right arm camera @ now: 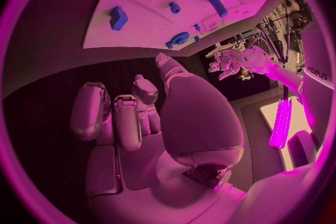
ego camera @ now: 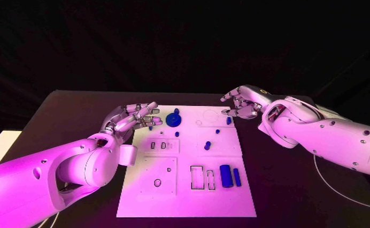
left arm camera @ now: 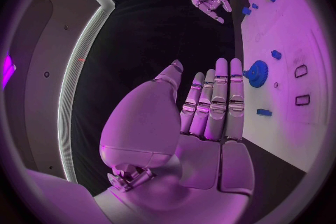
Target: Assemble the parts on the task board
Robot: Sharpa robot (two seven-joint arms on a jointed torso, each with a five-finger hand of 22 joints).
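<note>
The white task board [ego camera: 189,185] lies in the middle of the table. A blue gear [ego camera: 174,119] stands near its far left corner, and small blue pegs [ego camera: 207,145] are scattered along the middle. Two blue blocks [ego camera: 226,176] sit side by side on the near right. My left hand [ego camera: 137,116] hovers at the board's far left edge with flat, straight fingers [left arm camera: 220,95] that hold nothing, a short way from the gear [left arm camera: 257,73]. My right hand [ego camera: 240,104] hangs over the far right corner, fingers [right arm camera: 126,120] half curled and empty, close to a small blue part [ego camera: 228,120].
The board has rectangular slots [ego camera: 204,177] and round holes [ego camera: 157,182] in its near half. Bare black table [ego camera: 77,110] runs along both sides of the board. A cable [ego camera: 328,182] lies on the table at the right.
</note>
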